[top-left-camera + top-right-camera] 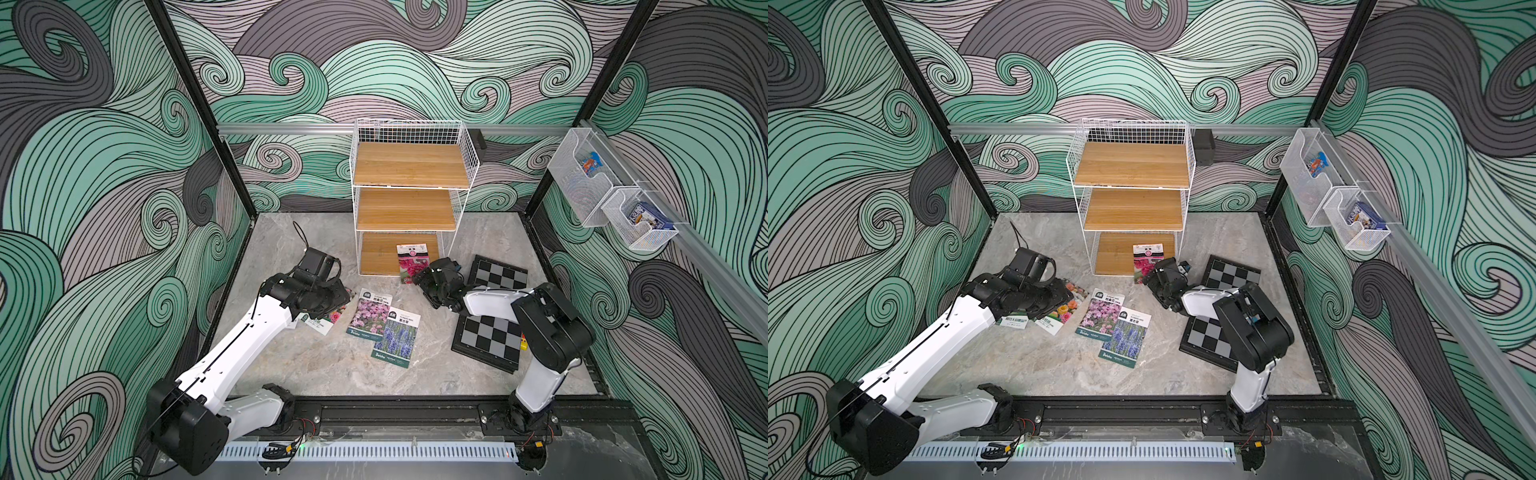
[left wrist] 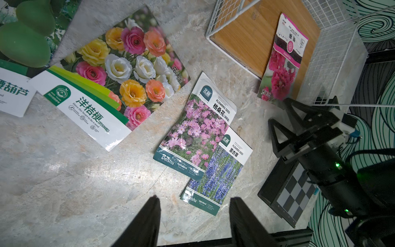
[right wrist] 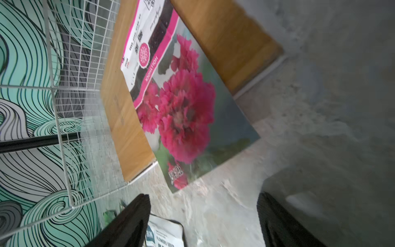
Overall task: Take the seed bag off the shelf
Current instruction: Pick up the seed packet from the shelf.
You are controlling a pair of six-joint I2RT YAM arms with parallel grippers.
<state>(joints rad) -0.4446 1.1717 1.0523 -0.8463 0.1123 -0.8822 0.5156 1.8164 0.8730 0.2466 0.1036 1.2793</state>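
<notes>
The seed bag (image 1: 411, 262) (image 1: 1147, 259), a packet printed with deep pink flowers, lies flat on the bottom board of the shelf (image 1: 409, 164) (image 1: 1133, 164). Its near end hangs past the board's front edge onto the table. In the right wrist view the seed bag (image 3: 181, 102) lies just ahead of my right gripper (image 3: 203, 196), which is open and holds nothing. Both top views show that right gripper (image 1: 419, 279) (image 1: 1152, 277) low at the bag's near right corner. My left gripper (image 2: 194, 198) (image 1: 338, 296) hovers open and empty over loose packets left of the shelf.
Several other seed packets lie on the table: a pink cosmos one (image 1: 370, 311), a lavender one (image 1: 397, 338) and a mixed-flower one (image 2: 119, 74). One checkered board lies under the right arm. Clear bins (image 1: 582, 174) hang on the right wall.
</notes>
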